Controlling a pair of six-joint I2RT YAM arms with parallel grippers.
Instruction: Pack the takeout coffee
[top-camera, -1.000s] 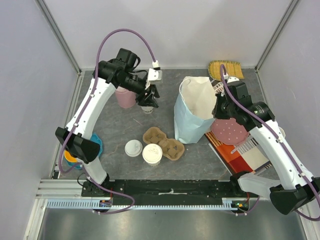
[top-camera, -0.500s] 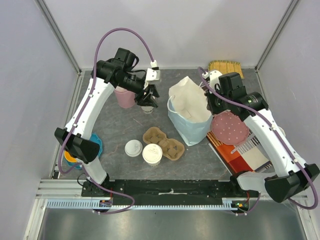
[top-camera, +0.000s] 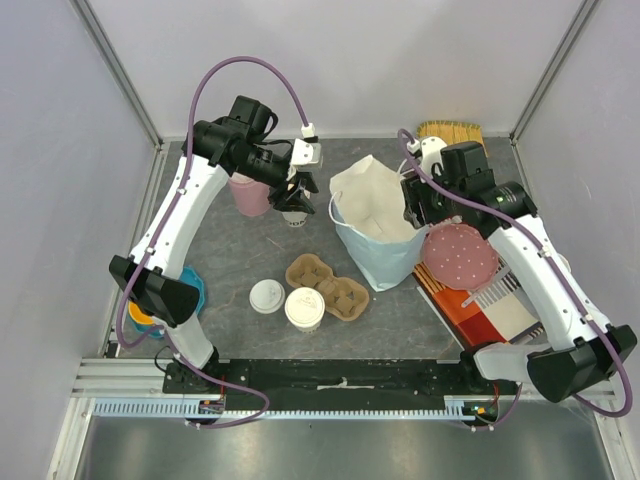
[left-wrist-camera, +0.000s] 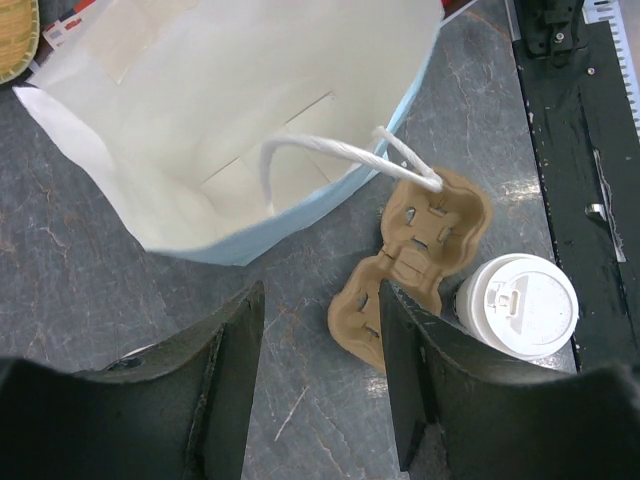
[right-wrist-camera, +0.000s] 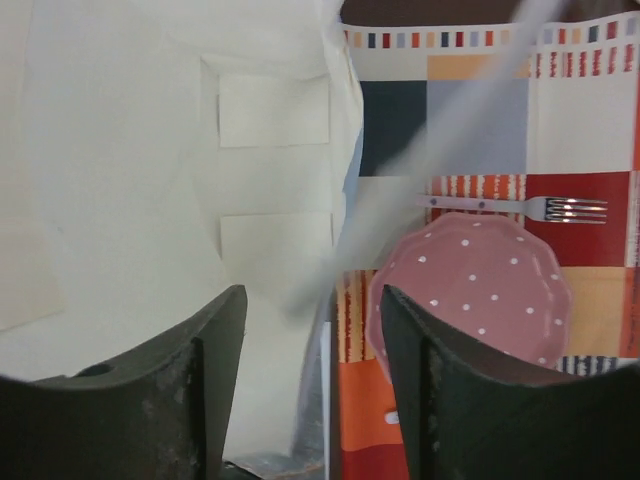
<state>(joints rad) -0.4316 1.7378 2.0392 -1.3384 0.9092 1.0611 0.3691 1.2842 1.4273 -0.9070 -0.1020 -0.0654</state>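
The takeout coffee (top-camera: 304, 308), a white paper cup with a white lid, stands by the near end of a brown cup carrier (top-camera: 328, 285). The left wrist view shows its lid (left-wrist-camera: 517, 305) at the right, beside the carrier (left-wrist-camera: 420, 260). A light blue paper bag (top-camera: 375, 235) stands open mid-table, its white inside (left-wrist-camera: 230, 130) and rope handle (left-wrist-camera: 340, 155) showing. My left gripper (top-camera: 295, 203) hovers open and empty left of the bag (left-wrist-camera: 320, 295). My right gripper (top-camera: 412, 208) is open at the bag's right rim (right-wrist-camera: 308, 300). A blurred handle strip (right-wrist-camera: 420, 160) runs between its fingers.
A loose flat lid (top-camera: 267, 296) lies left of the coffee. A pink cup (top-camera: 250, 195) stands under the left arm. A pink dotted plate (top-camera: 458, 255) and fork (right-wrist-camera: 540, 208) rest on a striped placemat (top-camera: 485, 305). A bamboo mat (top-camera: 452, 135) lies at the back right.
My right gripper has swung left with the bag's rim, dragging the bag left and spreading its mouth, then opened. The left arm has hardly moved.
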